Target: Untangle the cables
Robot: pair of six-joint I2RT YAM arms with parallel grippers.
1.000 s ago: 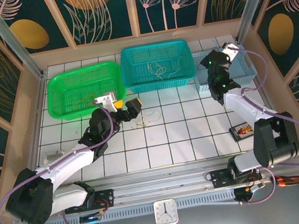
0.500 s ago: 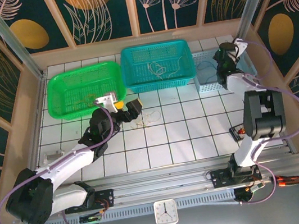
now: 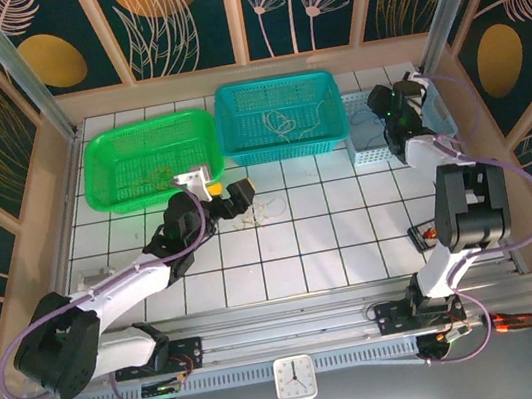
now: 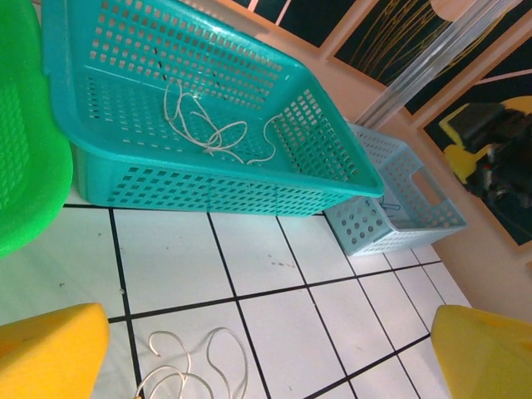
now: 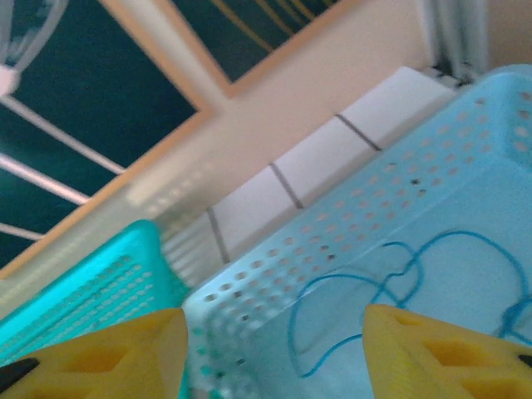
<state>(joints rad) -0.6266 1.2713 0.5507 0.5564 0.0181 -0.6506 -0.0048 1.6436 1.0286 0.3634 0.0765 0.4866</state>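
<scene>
A loose tangle of white and yellow-orange cables (image 3: 258, 211) lies on the white tiles in front of my left gripper (image 3: 230, 193). In the left wrist view that gripper (image 4: 266, 366) is open, its yellow fingertips (image 4: 50, 349) wide apart, with loops of white cable (image 4: 187, 366) on the tile between them, untouched. My right gripper (image 3: 393, 108) hangs over the pale blue basket (image 3: 436, 122). In the right wrist view it (image 5: 274, 357) is open with nothing in it, and a light blue cable (image 5: 391, 291) lies on the basket floor below.
A teal basket (image 3: 283, 146) holds a white cable (image 3: 284, 124). The green basket (image 3: 105, 174) holds a yellow-orange cable (image 3: 156, 176). A small dark object (image 3: 428, 232) lies on the tiles at the right. Walls enclose the table on three sides.
My right gripper has pulled back over the pale blue basket and opened. The left arm has hardly moved.
</scene>
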